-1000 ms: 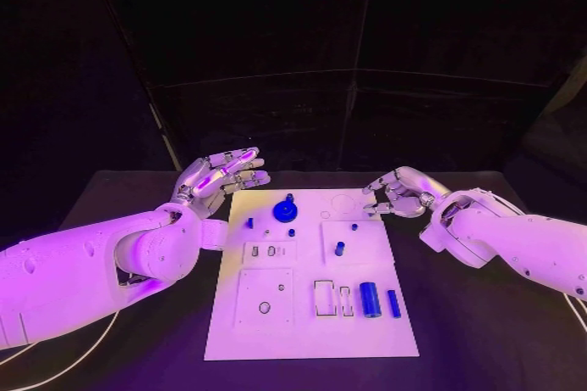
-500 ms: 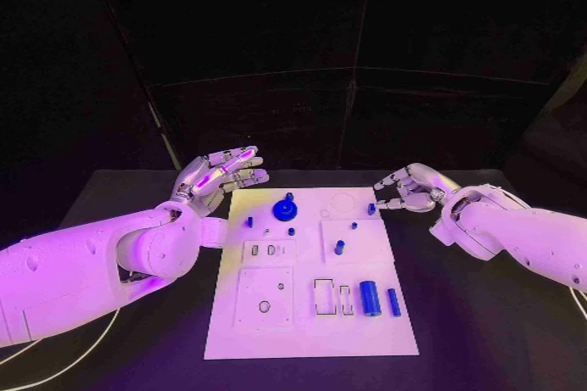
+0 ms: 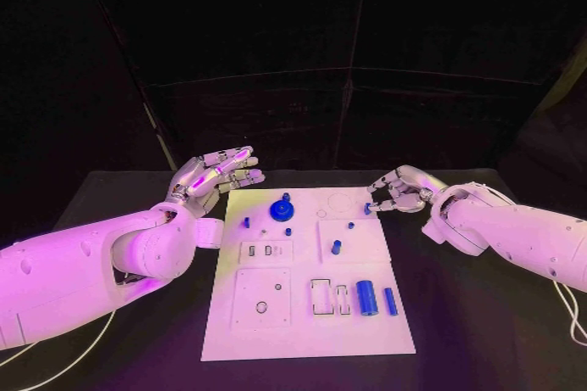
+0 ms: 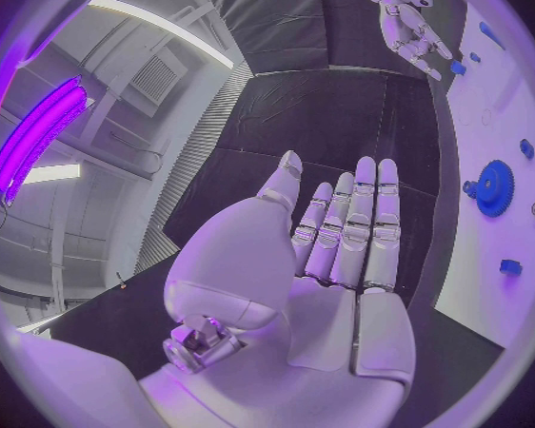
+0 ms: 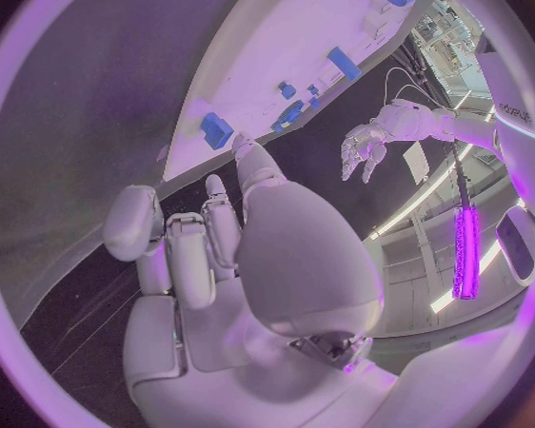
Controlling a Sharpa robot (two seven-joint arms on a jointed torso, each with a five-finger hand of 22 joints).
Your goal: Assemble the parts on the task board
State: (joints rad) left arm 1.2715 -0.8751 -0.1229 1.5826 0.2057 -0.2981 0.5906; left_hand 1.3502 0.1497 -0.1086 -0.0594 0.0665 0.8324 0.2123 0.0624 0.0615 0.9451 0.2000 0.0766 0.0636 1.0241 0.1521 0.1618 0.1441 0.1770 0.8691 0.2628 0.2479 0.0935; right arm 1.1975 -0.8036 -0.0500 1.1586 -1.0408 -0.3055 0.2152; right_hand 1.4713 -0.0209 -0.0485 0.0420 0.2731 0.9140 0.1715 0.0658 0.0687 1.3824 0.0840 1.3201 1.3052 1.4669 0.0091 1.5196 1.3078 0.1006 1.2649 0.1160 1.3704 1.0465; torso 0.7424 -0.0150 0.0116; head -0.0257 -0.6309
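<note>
Right now the right hand [image 3: 399, 192] sits at the far right corner of the task board [image 3: 306, 340], its fingers curled in around a small blue part [image 3: 367, 208] at the board's edge. Whether the fingertips actually pinch that piece or only close beside it cannot be told; in the right wrist view the same blue block [image 5: 216, 128] lies just at the fingertips. This looks like the pick-up step for that piece, with most of the assembly yet to do.

The next move likely calls for a firm pinch, a lift, and a carry to a matching socket, lining the part up squarely before pressing.

The left hand [image 3: 215, 177] hovers off the board's far left corner, fingers spread and holding nothing, palm plainly bare in the left wrist view [image 4: 339, 257].

On the white board, a blue gear [image 3: 282, 209] stands near the far middle, small blue pegs dot the centre, and a thick blue cylinder [image 3: 366, 297] lies beside a thinner blue rod [image 3: 390, 301] at the near right, next to rectangular slots. The board rests flat on the black tabletop [image 3: 489, 323].
</note>
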